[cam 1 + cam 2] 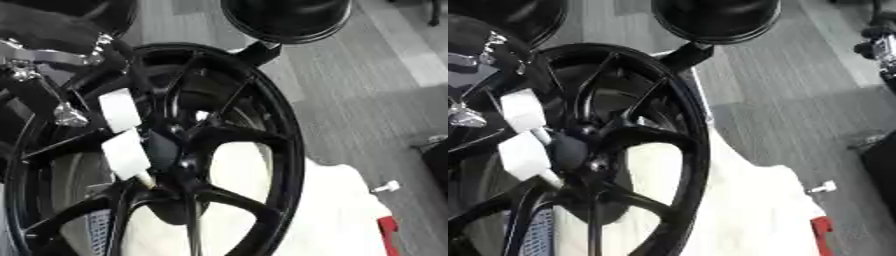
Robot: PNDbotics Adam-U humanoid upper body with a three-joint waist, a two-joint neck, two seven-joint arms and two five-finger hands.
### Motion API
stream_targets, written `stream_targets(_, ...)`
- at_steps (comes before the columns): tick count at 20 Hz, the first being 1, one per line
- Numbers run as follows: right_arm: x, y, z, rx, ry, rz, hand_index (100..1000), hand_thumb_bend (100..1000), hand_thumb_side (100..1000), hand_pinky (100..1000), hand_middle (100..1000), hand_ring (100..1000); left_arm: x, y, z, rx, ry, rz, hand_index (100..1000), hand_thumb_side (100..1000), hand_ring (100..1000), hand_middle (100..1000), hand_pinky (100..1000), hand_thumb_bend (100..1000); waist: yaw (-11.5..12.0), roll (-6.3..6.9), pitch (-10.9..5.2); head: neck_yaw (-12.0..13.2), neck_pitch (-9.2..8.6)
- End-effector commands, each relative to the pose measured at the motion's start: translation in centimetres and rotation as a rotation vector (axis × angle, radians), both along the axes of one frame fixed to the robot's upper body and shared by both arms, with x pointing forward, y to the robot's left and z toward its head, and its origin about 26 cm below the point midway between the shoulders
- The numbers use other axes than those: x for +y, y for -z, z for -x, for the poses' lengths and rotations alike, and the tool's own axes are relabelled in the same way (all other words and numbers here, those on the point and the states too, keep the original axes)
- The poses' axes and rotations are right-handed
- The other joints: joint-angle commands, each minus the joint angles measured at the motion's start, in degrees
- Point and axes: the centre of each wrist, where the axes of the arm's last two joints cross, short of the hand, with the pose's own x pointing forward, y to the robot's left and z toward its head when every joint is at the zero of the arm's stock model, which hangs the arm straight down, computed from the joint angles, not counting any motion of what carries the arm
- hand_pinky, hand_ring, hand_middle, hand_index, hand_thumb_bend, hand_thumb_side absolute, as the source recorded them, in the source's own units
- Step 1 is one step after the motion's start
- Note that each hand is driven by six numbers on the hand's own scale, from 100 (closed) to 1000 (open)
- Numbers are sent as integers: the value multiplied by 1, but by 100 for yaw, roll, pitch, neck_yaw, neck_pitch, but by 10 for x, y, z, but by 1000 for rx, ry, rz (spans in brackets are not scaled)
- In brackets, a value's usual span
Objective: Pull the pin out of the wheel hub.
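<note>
I see the black wheel [175, 150] lying flat on a white cloth [332, 210]; open grey floor [367, 100] lies right of its rim. My left hand [122, 135] is at the hub [179, 150], white-tipped fingers [127, 152] around the dark round part beside the hub. A small white piece [386, 187] lies right of the cloth.
</note>
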Motion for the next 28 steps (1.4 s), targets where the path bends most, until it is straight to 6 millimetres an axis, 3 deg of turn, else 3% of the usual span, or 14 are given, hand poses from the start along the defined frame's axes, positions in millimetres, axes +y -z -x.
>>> stream_targets(1,1,-10,2,-29,-7,7,800,100,562,789,668,680,5,-7,3,-1,138,-234,816,100,828,744,866,324,-9,-16,-87,34,-71)
stream_targets(5,0,-9,2,-29,2,-1,799,100,564,789,667,680,6,-5,2,-2,129,-249,774,100,808,688,852,294,-7,-14,-82,46,-69)
stream_targets(12,0,-9,2,-29,4,-6,799,100,565,789,666,680,13,-2,1,-10,104,-279,802,100,811,727,849,313,-6,-10,-82,69,-76)
stream_targets(13,0,-9,2,-27,5,-9,798,100,567,789,663,679,15,-2,1,-11,98,-281,767,100,788,669,831,289,1,-7,-80,61,-80)
stream_targets(17,0,-8,2,-24,8,-16,798,100,568,789,662,679,15,-4,1,-2,104,-254,714,100,754,605,808,183,7,-9,-76,54,-92)
stream_targets(24,0,-7,2,-20,11,-26,798,100,570,789,662,679,16,-17,3,-3,87,-182,443,100,576,340,733,123,20,-18,-73,40,-107)
stream_targets(28,0,-6,3,-20,14,-28,798,100,569,789,661,679,27,-38,1,-38,30,-86,385,100,545,288,718,114,43,-41,-79,9,-98)
